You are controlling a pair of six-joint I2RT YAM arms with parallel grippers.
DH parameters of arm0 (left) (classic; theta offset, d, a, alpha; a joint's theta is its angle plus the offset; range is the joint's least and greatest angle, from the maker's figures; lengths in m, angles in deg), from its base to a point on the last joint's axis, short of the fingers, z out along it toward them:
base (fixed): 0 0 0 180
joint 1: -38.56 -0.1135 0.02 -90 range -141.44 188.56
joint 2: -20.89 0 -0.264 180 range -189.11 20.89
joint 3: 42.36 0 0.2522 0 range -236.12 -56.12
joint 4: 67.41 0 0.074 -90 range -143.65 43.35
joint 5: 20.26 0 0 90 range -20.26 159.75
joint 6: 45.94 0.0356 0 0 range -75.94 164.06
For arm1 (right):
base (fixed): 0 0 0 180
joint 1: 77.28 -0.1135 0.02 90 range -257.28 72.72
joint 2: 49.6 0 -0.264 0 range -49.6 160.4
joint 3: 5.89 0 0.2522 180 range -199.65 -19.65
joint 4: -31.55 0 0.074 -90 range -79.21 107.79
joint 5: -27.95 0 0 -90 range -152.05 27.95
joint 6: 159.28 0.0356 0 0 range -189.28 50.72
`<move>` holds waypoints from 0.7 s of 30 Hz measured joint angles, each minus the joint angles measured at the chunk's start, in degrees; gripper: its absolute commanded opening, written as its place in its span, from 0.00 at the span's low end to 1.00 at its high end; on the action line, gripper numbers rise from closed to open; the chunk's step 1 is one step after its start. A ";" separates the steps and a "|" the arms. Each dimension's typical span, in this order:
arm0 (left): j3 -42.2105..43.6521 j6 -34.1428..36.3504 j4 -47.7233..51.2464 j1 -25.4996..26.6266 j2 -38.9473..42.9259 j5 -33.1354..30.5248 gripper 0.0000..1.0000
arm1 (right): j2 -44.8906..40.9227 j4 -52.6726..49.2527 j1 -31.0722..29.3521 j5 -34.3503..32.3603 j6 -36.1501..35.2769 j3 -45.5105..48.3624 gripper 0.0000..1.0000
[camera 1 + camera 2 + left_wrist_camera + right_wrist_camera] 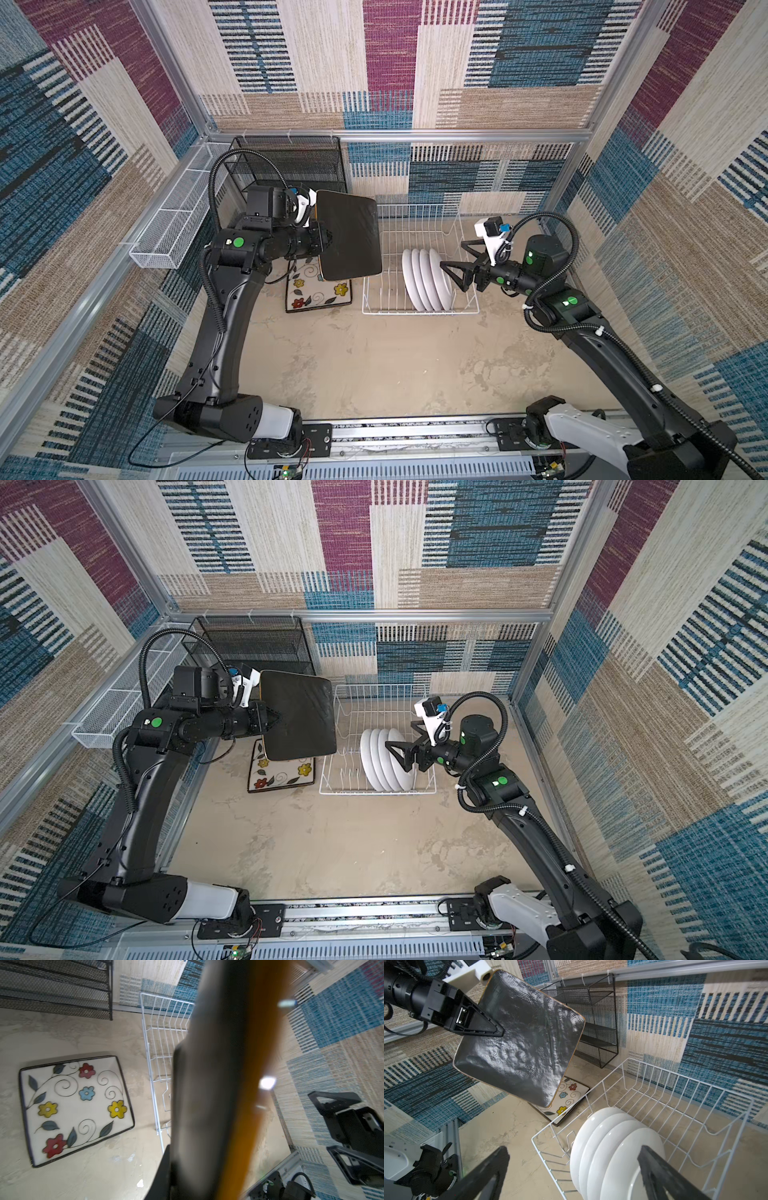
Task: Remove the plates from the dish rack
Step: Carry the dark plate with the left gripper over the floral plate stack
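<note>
My left gripper [328,241] is shut on the edge of a square plate [349,235], which hangs in the air with its black back upward, just left of the dish rack [419,311]. Below it a square flowered plate [316,291] lies face up on the table. In the left wrist view the held plate [207,1084] fills the middle, blurred. Several round white plates [424,282] stand on edge in the white wire rack. My right gripper [455,255] is open beside these plates [612,1147], one finger in front of the nearest plate, holding nothing.
A black mesh shelf unit [291,166] stands at the back left. A long narrow white mesh basket [174,224] runs along the left wall. Patterned walls close in three sides, and a metal rail [415,434] carrying both arm bases runs along the front.
</note>
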 measured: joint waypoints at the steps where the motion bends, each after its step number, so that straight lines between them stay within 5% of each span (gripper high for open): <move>1: -0.24 0.48 0.79 -0.33 -0.22 -0.66 0.00 | 0.07 0.00 -0.52 -0.48 0.02 0.15 0.99; 10: -0.57 6.47 6.03 -3.50 -2.78 -6.16 0.00 | 4.00 0.02 -5.38 -1.57 0.31 -0.46 0.99; 21: 3.26 10.34 6.51 -10.49 -7.61 -2.14 0.00 | 9.09 -1.29 -7.69 -2.71 -1.05 -3.78 0.99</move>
